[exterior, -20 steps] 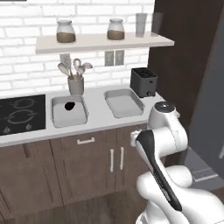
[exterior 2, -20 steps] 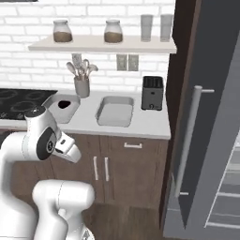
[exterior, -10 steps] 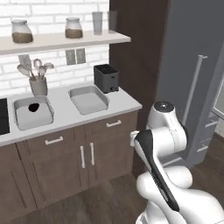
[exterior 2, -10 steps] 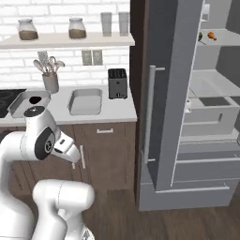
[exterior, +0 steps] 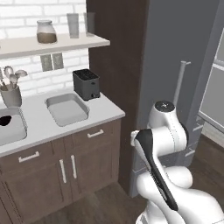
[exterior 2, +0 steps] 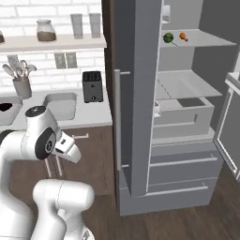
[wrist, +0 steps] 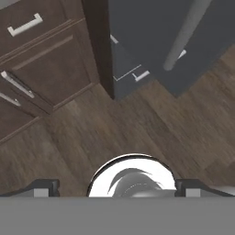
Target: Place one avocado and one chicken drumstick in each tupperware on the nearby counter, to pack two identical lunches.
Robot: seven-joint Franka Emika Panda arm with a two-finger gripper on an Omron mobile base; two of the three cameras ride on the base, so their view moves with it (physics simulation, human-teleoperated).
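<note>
On the open fridge's upper shelf lie a bright green avocado (exterior 2: 168, 37) and a small orange chicken drumstick (exterior 2: 183, 36). Two light-grey tupperware tubs rest on the pale counter (exterior: 40, 127). The right tupperware (exterior: 67, 110) (exterior 2: 61, 104) looks empty. The left tupperware (exterior: 10, 127) (exterior 2: 6, 112) is cut off by the frame edge and holds a near-black lump (exterior: 5, 121), apparently an avocado. My gripper (wrist: 117, 187) is open and empty, pointing down at the wooden floor in front of the cabinets, with the arm folded close to the base.
A black toaster (exterior: 86, 84) and a grey cup of utensils (exterior: 11, 94) stand at the back of the counter. A wall shelf (exterior: 52, 43) carries a jar and glasses. The grey fridge door (exterior 2: 133, 93) stands open between counter and fridge interior; a drawer (exterior 2: 180, 113) sits inside.
The whole picture has slid left as the base turned right: the stove is gone from sight and the open fridge has come into view. The gripper stays open.
</note>
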